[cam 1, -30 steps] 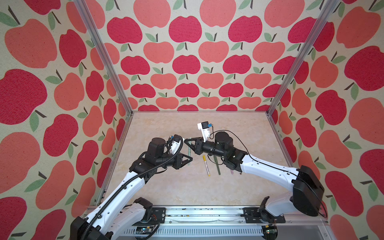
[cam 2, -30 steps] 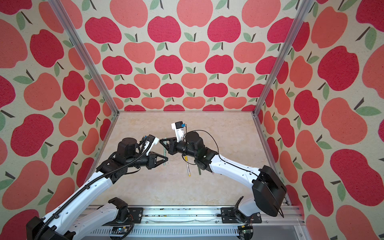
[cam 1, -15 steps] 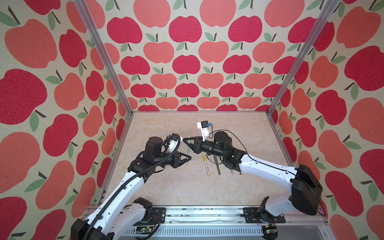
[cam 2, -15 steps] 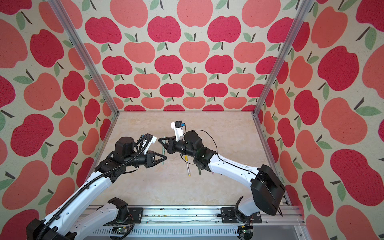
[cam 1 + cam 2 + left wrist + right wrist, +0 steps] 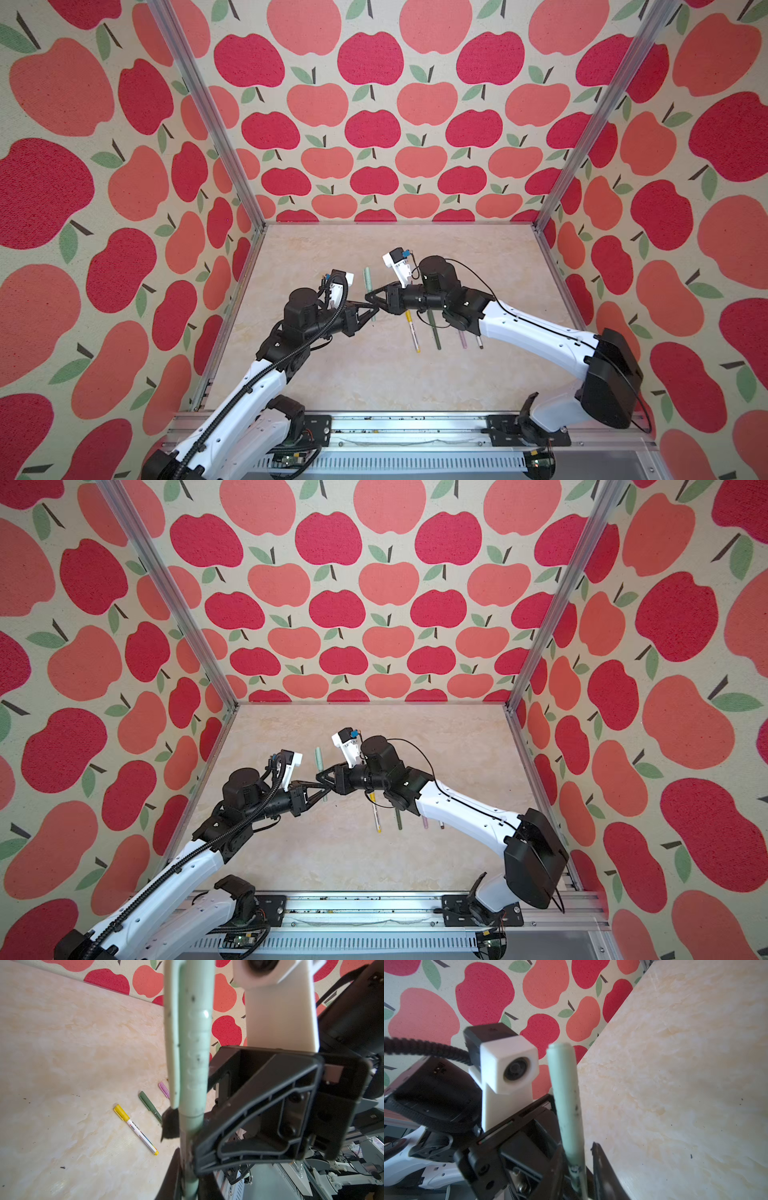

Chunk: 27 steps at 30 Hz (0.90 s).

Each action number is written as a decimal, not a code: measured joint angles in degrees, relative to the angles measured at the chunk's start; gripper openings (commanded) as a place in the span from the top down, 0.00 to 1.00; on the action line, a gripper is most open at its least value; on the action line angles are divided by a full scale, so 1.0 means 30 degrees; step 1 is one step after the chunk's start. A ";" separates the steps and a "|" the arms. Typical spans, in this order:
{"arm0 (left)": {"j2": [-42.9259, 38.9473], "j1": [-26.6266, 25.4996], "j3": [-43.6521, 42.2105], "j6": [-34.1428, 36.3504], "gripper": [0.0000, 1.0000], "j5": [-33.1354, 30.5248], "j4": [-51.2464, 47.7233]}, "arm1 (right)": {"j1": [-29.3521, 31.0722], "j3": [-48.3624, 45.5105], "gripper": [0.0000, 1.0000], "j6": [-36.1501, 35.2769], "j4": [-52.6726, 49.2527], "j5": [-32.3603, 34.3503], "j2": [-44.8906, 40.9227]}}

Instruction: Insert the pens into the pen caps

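**Both grippers meet on the capped pale green pen at mid-frame**

In both top views the two arms reach in from the lower corners and their tips come together just left of centre, above the marbled table. The pale green pen stands between them. It is nearly upright in the frame and leans slightly, and its upper end rises above the fingertips.

The pale green cap sits on that upper end, its clip running along one side. Its lower rim meets the barrel just above the grip.

The left gripper is clenched on the barrel. In the left wrist view its two dark fingers press in on either side of the green shaft.

The right gripper brackets the same pen a little higher up, but it is slack. In the right wrist view one finger lies against the shaft, while a strip of table shows between the pen and the other finger.

Four more pens lie on the table right of centre, roughly side by side under the right arm's forearm. From left to right in a top view they are:
- a white pen with a yellow cap
- a dark green pen
- a pink pen, mostly hidden by the arm
- a pale fourth pen, also mostly hidden, whose colour I cannot tell

The first three show their caps on in the left wrist view.
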 measured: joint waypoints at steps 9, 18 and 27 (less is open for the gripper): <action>-0.0299 -0.0692 -0.0780 -0.0911 1.00 -0.1319 0.0648 | -0.0015 0.0248 0.76 -0.0364 -0.1151 -0.0539 0.0022; 0.0153 -0.1217 -0.0780 -0.1268 1.00 -0.1734 0.1137 | -0.0204 0.0248 0.85 -0.0437 -0.1457 -0.0423 0.0022; 0.0168 -0.1428 -0.0780 -0.1719 1.00 -0.2120 0.1188 | -0.0219 0.0233 0.86 -0.0670 -0.1443 -0.0211 0.0022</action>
